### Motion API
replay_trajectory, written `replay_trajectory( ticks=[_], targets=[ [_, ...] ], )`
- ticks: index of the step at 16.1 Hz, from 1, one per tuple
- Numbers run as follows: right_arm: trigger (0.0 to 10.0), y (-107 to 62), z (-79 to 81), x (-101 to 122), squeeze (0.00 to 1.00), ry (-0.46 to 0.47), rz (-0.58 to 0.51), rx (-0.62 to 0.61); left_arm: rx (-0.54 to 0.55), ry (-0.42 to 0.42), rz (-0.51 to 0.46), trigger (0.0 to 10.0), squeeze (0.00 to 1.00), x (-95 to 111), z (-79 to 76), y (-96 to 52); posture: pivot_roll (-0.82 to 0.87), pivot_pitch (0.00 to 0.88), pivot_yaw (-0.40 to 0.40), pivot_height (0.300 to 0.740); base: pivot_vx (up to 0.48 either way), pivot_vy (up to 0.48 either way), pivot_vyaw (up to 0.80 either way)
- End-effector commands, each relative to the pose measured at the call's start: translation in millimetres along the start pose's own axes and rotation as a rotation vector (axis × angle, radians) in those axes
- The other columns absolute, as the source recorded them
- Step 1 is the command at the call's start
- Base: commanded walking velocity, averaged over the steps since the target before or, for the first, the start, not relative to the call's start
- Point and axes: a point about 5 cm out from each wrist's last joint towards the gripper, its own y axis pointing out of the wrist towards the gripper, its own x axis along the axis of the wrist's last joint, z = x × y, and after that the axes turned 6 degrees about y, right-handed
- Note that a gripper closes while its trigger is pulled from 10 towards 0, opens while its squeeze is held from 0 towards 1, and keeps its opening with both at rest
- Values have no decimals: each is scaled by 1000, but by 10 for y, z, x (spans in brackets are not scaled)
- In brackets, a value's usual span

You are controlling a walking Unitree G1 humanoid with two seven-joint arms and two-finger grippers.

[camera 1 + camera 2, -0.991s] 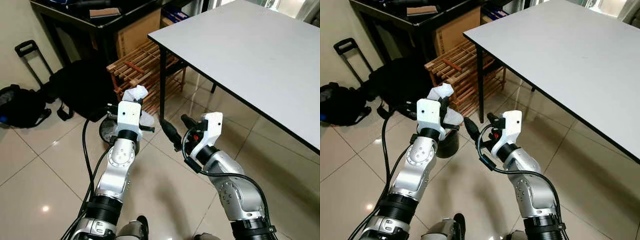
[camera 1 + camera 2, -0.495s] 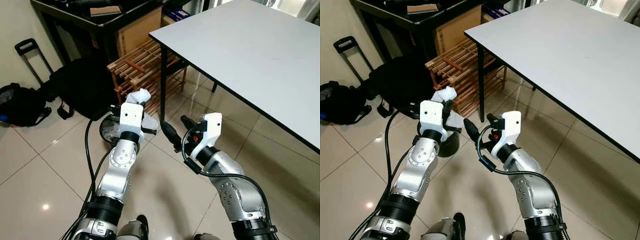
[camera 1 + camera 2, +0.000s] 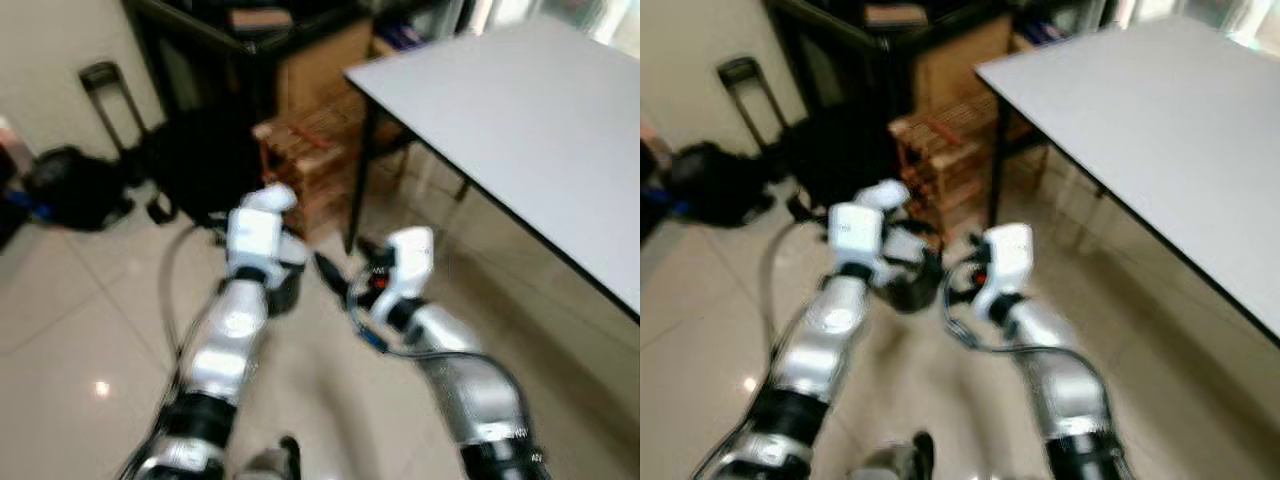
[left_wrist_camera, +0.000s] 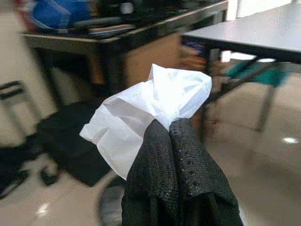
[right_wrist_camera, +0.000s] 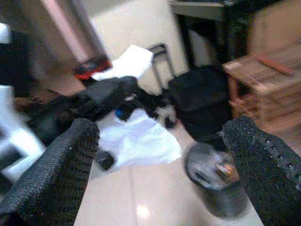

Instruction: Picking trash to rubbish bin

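Note:
My left gripper [image 4: 169,126] is shut on a crumpled white paper [image 4: 150,108], with the paper sticking out past the fingertips. In the blurred left eye view the paper [image 3: 270,197] sits above a small dark round bin [image 3: 286,288] on the floor, and the left arm hides part of that bin. The bin [image 5: 217,182] holds some scraps, seen in the right wrist view. My right gripper [image 3: 345,258] hangs open and empty just to the right of the bin, its fingers [image 5: 63,172] spread wide.
A grey table [image 3: 520,110] with black legs stands to the right. A wooden rack [image 3: 310,150] stands behind the bin. A black bag [image 3: 200,160], a dark backpack [image 3: 75,185] and a trolley handle [image 3: 105,85] lie to the left. Tiled floor lies in front.
The whole picture has shifted and blurred, so the camera has moved. The left gripper came down a little with the paper still in it. The right gripper stays open.

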Motion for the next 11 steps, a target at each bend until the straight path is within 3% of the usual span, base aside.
replay_trajectory(
  ticks=[1,11],
  targets=[
    [10000,-50,-76,15,0,-6,-1,-29,-24,-13,8,10000,0,3,-109,-8,-65,153,45,740,435,0,0],
    [10000,-44,-97,-9,0,-13,14,-46,-23,-12,9,10000,0,1,-110,-6,-61,150,44,740,401,0,0]
  ],
)
